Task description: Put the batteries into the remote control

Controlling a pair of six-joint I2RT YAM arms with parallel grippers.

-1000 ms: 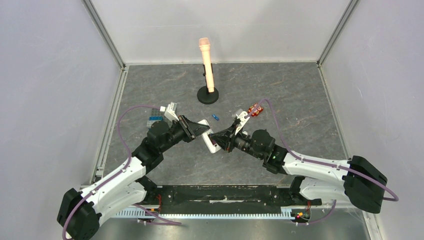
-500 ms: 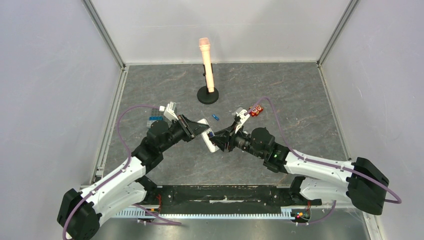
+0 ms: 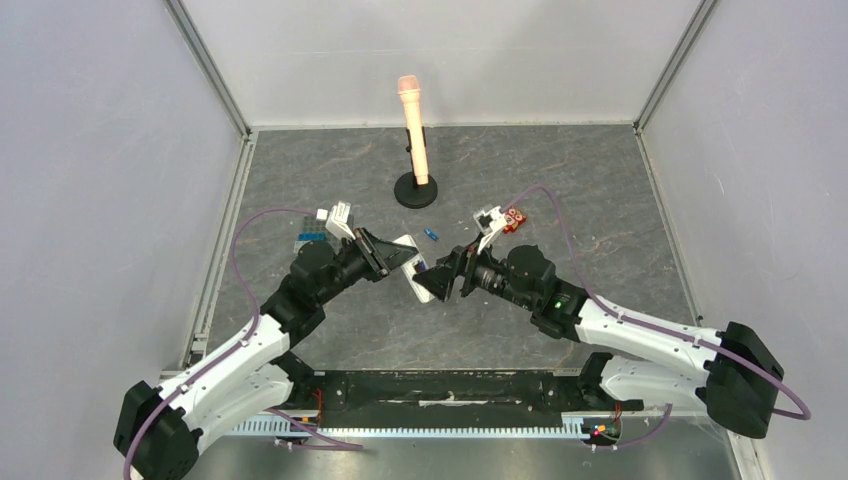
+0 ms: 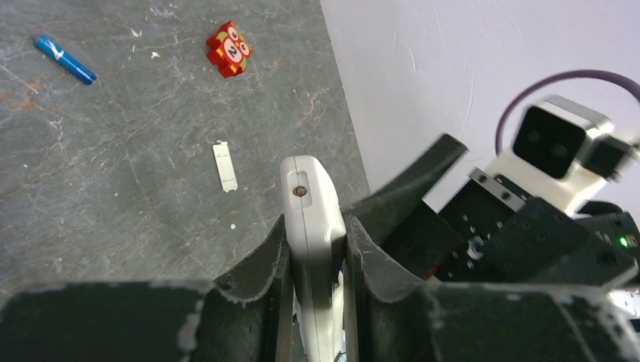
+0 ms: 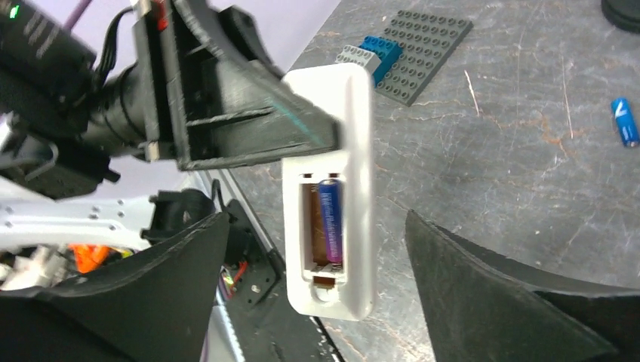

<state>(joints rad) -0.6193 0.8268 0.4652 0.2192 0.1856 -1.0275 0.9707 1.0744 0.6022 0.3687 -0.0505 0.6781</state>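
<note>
The left fingers (image 4: 260,260) are clamped on the white remote (image 4: 309,196), pressing on its two broad faces and holding it on edge, lifted off the grey worktop (image 3: 600,200) between the two arms. From the left wrist the narrow end of the remote sticks out past the fingertips.

The right fingers (image 5: 490,290) stand wide apart, one on each side of the remote's lower end, and touch nothing. From the right wrist the back of the remote faces the camera, with its battery bay uncovered. One blue battery (image 5: 330,219) lies lengthwise inside the bay, along the side nearer the remote's edge. The left fingers grip the remote above the bay.

The second blue battery (image 3: 432,235) lies loose on the worktop, just beyond the remote and near the round black base of a peach-coloured microphone (image 3: 413,120) that stands upright on its stand. A small white cover (image 4: 225,166) lies flat on the worktop, apart from the loose battery. A small red block (image 3: 514,219) with white circles sits by the right arm's wrist. A grey studded plate (image 5: 423,53) carrying a blue brick (image 5: 381,51) rests on the worktop behind the left arm.
</note>
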